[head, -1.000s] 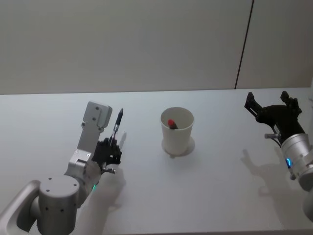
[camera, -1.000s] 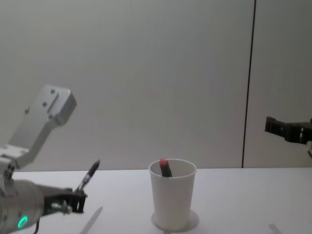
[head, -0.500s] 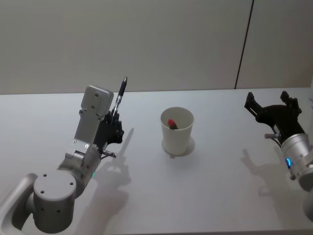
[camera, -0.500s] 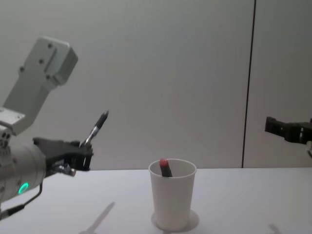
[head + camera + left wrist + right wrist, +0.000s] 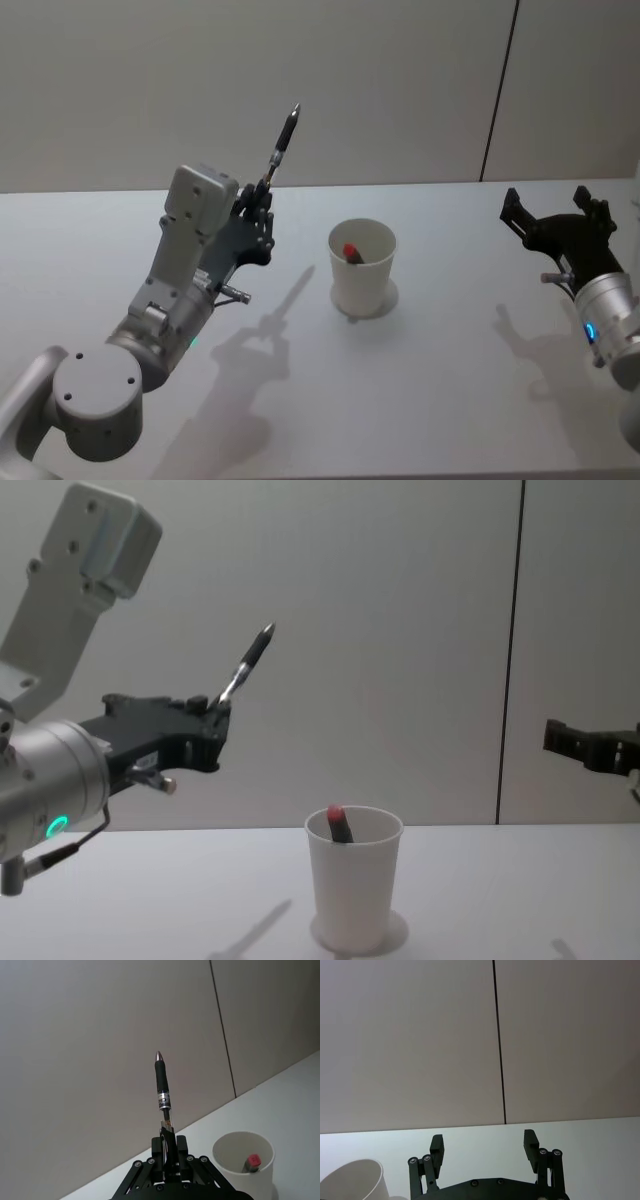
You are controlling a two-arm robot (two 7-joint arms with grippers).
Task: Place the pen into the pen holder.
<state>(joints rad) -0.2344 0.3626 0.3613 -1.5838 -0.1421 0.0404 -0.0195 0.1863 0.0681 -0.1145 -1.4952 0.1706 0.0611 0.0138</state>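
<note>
Pen [image 5: 280, 148] juts tip-up from left gripper's [image 5: 262, 195] closed fingers [image 5: 181, 1149]; right gripper [image 5: 548, 205] hangs open.

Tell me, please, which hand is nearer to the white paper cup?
Left. The left hand, gripping a black pen, hangs raised left of the cup; the open right hand is farther off, rightward.

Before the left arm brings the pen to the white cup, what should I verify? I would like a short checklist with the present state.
1. Grip on pen by left gripper: ok, jaws shut on its lower end.
2. The pen above pen holder: not ok, it is raised to the holder's left.
3. The pen aimed downward: not ok, its point faces up, tilted.
4. The pen holder upright, mouth open: ok.
5. Room beside red-capped item inside: ok.
6. Path free of right gripper: ok, open, far right.
</note>
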